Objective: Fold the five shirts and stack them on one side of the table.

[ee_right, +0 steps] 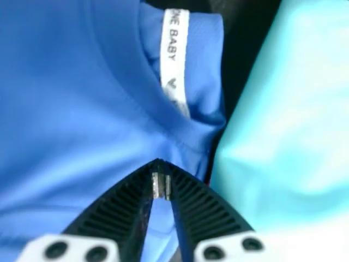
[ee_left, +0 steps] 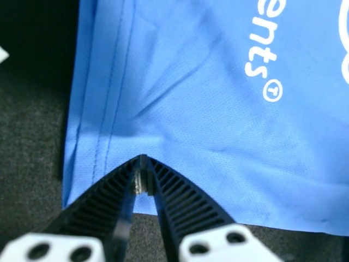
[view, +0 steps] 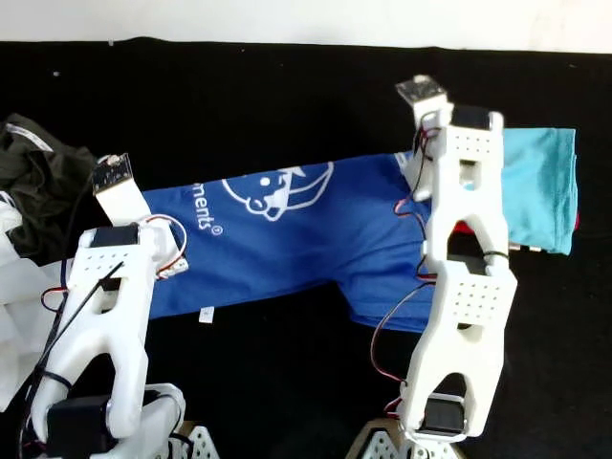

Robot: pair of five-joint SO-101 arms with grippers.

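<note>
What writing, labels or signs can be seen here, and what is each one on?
blue shirt: white lettering ending in a small circled mark, beside a round white logo; its start is out of sight.
neck label: dark print along a white strip, cut off at the picture's edge.
white tag by the hem: too small to read.
turquoise shirt: none.

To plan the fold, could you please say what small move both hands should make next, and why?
Probably move both slightly to their gripping spots, then open and lower them: the left hand is shut but empty above the blue shirt at its hem, the right hand likewise near its collar, and it lies flat, so it must be gripped before lifting.
</note>
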